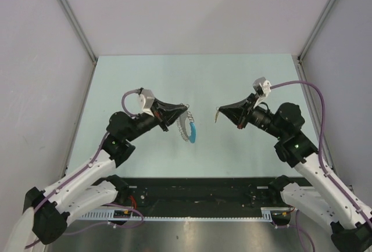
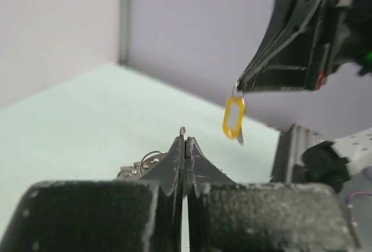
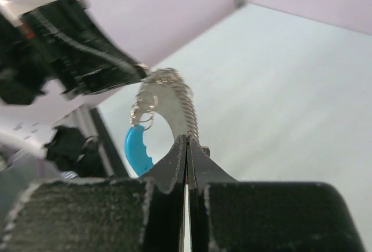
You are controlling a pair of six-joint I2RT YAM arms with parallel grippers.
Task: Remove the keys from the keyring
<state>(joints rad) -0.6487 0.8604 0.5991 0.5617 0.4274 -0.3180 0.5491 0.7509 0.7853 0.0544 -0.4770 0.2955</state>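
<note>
You are partly through, by the look of it: your right gripper [image 1: 220, 113], pinched shut, dangles one yellow tag [image 2: 233, 117] at three o'clock of the keyring [image 2: 183, 130] clamped in your left gripper [image 1: 185, 108] above the desk [image 1: 145, 72].

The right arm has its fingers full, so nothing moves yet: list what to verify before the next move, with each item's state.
1. Left fingers shut on the keyring, held off the table: ok.
2. Keyring emptied: ok; no keys hang from it.
3. Right fingers shut on the yellow tag: ok.
4. Yellow tag apart from the keyring: ok, open gap between them.
5. Right fingers free to take anything else: not ok, the tag is in them.
6. Keyring's split end located: cannot tell.
</note>
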